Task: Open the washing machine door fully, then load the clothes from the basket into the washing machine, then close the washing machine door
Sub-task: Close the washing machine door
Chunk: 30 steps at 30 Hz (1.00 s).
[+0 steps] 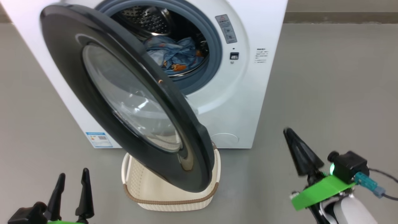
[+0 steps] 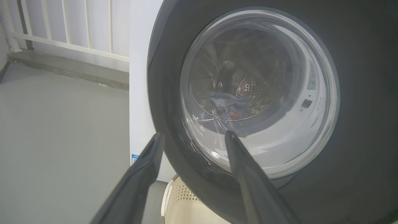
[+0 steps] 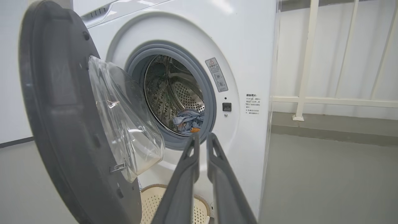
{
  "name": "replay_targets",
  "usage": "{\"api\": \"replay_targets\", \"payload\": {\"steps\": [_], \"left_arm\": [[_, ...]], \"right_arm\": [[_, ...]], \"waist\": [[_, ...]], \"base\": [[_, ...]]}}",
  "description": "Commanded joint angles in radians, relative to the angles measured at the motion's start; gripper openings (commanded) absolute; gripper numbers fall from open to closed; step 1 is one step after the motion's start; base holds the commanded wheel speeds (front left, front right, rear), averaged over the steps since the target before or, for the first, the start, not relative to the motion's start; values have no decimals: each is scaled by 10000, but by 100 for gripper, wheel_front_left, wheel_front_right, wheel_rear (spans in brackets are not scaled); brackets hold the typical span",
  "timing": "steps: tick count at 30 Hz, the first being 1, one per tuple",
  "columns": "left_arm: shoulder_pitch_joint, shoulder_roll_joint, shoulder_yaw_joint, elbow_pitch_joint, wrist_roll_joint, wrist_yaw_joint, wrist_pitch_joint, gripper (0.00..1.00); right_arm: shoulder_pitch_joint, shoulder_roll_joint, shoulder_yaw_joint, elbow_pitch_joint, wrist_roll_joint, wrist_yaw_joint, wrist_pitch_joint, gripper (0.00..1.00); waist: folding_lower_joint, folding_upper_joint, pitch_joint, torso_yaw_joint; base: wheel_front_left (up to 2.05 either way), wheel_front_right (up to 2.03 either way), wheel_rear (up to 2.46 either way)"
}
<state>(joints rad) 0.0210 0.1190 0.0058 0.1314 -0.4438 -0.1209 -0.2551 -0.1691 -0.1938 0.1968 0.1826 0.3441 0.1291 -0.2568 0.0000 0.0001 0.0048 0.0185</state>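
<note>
The white washing machine point(image 1: 236, 102) stands at the far side of the grey floor point(image 1: 326, 77). Its round black door point(image 1: 127, 99) is hinged on the left and stands partly open, swung out towards the near side. The head view shows the door's glossy outer face and clear glass centre. The right wrist view shows its dark grey inner face and the bulging clear bowl.

The light blue clothes point(image 1: 175, 54), with a few orange patches, lie in a heap at the bottom of the steel drum point(image 1: 146, 18), behind the grey rubber ring of the opening. The cream basket point(image 1: 174, 202) with the brown rim sits on the floor just in front of the machine. The door's lower edge hangs over its far part. The part of its inside that shows is bare perforated plastic.

The left gripper point(image 1: 73, 173) is at the near left, well apart from the basket. Its two dark fingers are spread wide and grip nothing, and in its wrist view they point at the door's outer face.

The right gripper point(image 3: 202, 138) is at the near right, away from the machine. Its fingers are drawn almost together, with a thin slit between them and nothing in it. In its wrist view they point towards the drum opening.

A small blue label point(image 1: 99, 140) is stuck low on the machine's front at the left. A white railing point(image 3: 306, 62) stands to the right of the machine, further back.
</note>
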Motion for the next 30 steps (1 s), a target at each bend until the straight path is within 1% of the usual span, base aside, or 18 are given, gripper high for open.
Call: {"api": "replay_targets", "payload": {"steps": [1,2,3,7,10,14,22,27,28,30], "left_arm": [[-267,145,314,-161,62,-57,-66,100],[-272,142,306,-148,57,-60,-66,100],[-275,137,293,-122,49,-65,-66,100],[-305,120,227,-56,34,-74,-66,100],[-330,92,170,-12,21,-79,-66,100],[-356,69,125,49,0,-84,-66,100],[-421,-21,1,181,-39,-90,-66,100],[-443,-78,-21,278,-89,-93,-66,100],[-443,-78,-21,278,-89,-93,-66,100],[-441,-96,-27,290,-96,-94,-66,100]], "right_arm": [[-514,-75,278,-606,-163,16,-49,0],[-571,-38,284,-879,-219,16,-49,0],[-658,57,333,-1459,-332,16,-49,0],[-804,242,629,-2523,-533,16,-49,0],[-906,342,895,-3129,-564,16,-49,0],[-1061,387,1444,-3609,-583,16,-49,0],[-1385,469,2730,-3698,-383,16,-49,0],[-1286,270,3483,-3051,-250,16,-49,0],[-1286,270,3483,-3051,-250,16,-49,0],[-1232,162,3741,-2651,-177,16,-49,0]], "waist": [[0,-1,5,162],[0,-1,3,226],[0,-1,0,360],[0,-1,-15,655],[0,-1,-48,877],[0,-1,-97,1155],[0,-1,-149,1772],[0,-1,-160,2179],[0,-1,-160,2179],[0,-1,-155,2340]], "base": [[0,0,0],[0,0,0],[0,0,0],[0,0,0],[0,0,0],[0,0,0],[0,0,0],[0,0,0],[0,0,0],[0,0,0]]}}
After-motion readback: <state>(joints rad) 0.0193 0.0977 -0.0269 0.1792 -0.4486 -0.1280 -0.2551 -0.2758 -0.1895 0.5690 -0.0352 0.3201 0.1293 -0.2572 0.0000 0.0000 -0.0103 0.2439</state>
